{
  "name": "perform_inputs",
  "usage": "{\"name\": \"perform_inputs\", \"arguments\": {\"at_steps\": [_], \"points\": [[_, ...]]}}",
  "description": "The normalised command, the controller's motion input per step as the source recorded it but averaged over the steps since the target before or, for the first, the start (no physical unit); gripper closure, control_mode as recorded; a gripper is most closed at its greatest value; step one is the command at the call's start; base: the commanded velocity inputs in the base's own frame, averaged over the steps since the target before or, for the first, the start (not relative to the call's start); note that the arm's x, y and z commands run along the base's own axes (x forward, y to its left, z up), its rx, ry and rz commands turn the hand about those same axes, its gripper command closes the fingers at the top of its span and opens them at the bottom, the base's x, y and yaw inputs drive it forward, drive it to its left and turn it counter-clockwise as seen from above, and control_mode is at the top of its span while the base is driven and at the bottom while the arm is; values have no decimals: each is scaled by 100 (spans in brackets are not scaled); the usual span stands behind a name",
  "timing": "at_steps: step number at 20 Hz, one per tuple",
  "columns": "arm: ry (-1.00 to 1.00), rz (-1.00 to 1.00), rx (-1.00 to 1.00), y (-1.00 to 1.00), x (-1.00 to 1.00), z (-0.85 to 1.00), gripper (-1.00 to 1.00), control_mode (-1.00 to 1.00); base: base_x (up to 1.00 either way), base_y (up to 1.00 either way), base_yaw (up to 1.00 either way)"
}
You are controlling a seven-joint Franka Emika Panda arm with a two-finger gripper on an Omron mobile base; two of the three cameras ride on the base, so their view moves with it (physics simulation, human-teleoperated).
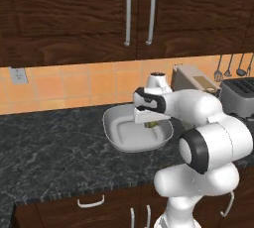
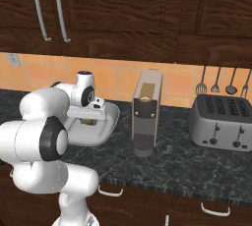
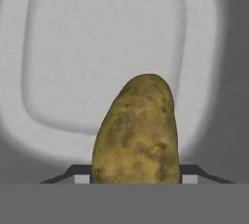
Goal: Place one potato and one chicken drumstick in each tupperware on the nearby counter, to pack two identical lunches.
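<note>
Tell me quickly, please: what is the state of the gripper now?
Gripper: closed on the potato, held above the tupperware.

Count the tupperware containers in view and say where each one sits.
1. The tupperware sits on the counter left of the coffee machine, directly under the gripper, which holds a potato over it.

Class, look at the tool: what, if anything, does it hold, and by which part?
The tool holds a potato, clamped on both sides at its lower end, above the tupperware.
</note>
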Motion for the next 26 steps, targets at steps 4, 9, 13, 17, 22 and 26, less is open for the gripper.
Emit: {"name": "perform_inputs", "arguments": {"at_steps": [4,9,13,17,22,26], "points": [[-8,0,-1,1,50,-19,100,-100,0,0,0],[-1,0,0,1,15,-65,100,-100,0,0,0],[-1,0,0,0,-4,-12,100,-100,0,0,0],[0,0,0,0,0,0,-100,-100,0,0,0],[0,0,0,0,0,0,-100,-100,0,0,0],[0,1,0,0,-2,1,-100,-100,0,0,0]]}}
